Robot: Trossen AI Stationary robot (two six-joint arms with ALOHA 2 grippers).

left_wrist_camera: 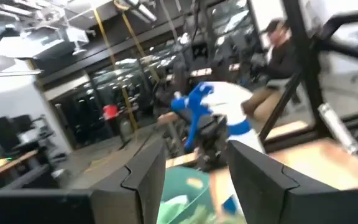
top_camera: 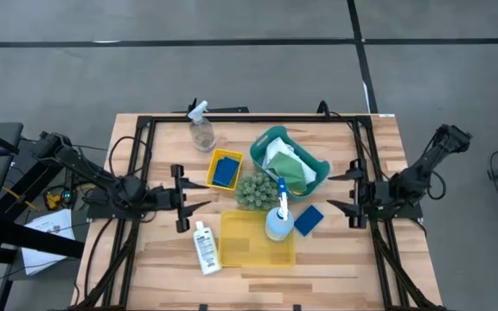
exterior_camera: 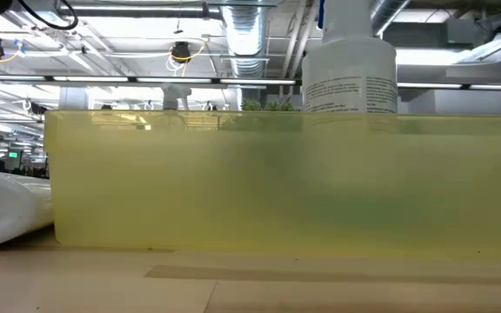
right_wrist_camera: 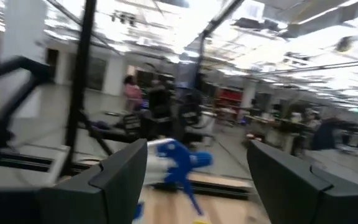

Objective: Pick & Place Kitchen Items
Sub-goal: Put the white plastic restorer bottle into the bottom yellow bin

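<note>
Both arms wait at the bench (top_camera: 335, 259) sides: left claw (top_camera: 182, 199) parted and empty, right claw (top_camera: 355, 192) spread wide, empty. The blue-triggered white spray bottle (top_camera: 279, 218) stands centre, in the flat yellow plastic bin (top_camera: 247, 246). A good grasp would square on its body. Pale wood planks; open workshop beyond.

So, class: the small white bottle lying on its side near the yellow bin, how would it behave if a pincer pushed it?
The small white bottle lies flat on the table, so it cannot tip, but its rounded body would probably roll or pivot under a sideways push. It looks like light plastic, likely sliding easily on the smooth wood. Its narrow shape may slip from a loose grip.
</note>
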